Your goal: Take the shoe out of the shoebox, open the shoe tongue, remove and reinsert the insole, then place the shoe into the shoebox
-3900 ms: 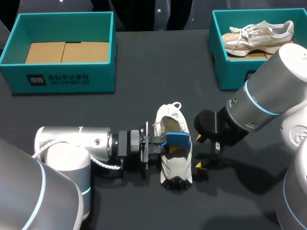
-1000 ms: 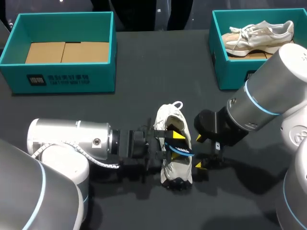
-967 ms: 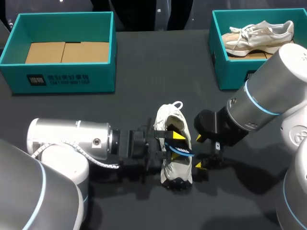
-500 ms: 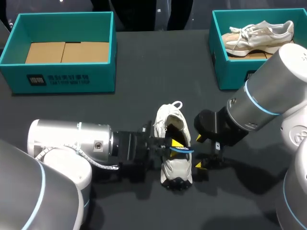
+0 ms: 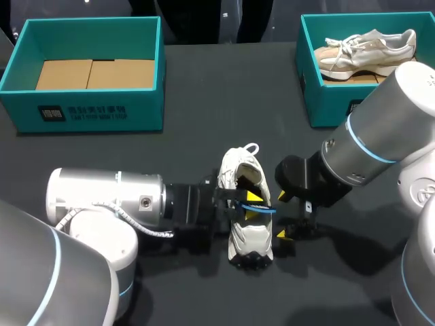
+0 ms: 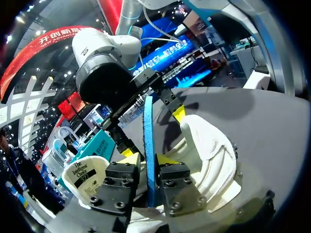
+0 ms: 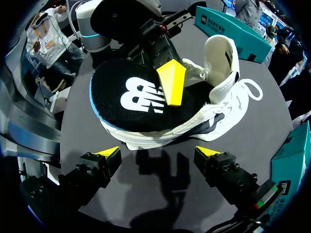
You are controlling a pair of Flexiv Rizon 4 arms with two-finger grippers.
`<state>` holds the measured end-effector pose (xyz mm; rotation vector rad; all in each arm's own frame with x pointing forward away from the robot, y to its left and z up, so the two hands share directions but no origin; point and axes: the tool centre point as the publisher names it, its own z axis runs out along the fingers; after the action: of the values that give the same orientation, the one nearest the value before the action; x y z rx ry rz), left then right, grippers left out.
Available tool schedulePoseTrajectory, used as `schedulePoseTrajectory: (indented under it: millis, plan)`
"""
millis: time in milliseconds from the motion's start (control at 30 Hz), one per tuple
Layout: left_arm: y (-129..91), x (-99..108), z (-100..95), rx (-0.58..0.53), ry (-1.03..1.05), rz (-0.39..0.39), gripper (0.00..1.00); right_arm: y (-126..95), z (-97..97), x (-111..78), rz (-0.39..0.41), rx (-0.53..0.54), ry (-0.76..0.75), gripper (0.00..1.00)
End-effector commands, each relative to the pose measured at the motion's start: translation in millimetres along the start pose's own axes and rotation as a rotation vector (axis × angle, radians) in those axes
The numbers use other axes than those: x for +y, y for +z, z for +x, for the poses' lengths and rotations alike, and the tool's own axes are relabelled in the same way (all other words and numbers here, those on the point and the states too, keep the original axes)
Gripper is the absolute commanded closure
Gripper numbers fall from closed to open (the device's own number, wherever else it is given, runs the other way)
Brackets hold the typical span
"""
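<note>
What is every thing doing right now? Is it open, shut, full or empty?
shoe: standing on the table, tongue pulled up.
insole: on edge, pinched at the shoe's opening.
left gripper: shut on the insole.
right gripper: open, empty, beside the shoe.
left shoebox: open, no shoe inside.
right shoebox: open, holding another shoe.

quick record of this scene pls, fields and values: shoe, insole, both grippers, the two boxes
shoe: white, on the table between the two grippers, tongue standing up
insole: on edge over the shoe's opening
left gripper: shut on insole
right gripper: open, beside the shoe, touching nothing
left shoebox: no shoe in it
right shoebox: holds another shoe
</note>
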<state>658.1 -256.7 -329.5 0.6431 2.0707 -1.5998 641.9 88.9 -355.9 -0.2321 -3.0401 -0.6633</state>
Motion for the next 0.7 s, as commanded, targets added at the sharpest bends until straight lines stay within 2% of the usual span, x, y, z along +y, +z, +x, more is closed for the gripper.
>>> schedulePoseTrajectory:
  millis: [33,267,300,367,700]
  plan:
    - [-14.5,-12.7,0.3,-0.002,-0.003,0.026,0.64,0.7,1.3,-0.6,-0.001,-0.002,-0.001,0.0]
    - [-14.9,-32.0,4.9,0.024,0.015,0.056,0.65,0.7,1.3,-0.6,-0.001,-0.002,-0.001,0.0]
    - [-13.9,-33.3,5.9,0.031,0.024,0.055,0.68,0.7,1.3,-0.6,-0.001,-0.002,-0.001,0.0]
    - [-10.5,-32.9,7.6,0.036,0.032,0.048,1.0,0.7,1.3,-0.6,-0.001,-0.002,-0.001,0.0]
    - [6.7,-8.5,13.3,0.04,0.106,-0.033,1.0,0.7,1.3,-0.6,-0.001,-0.002,-0.001,0.0]
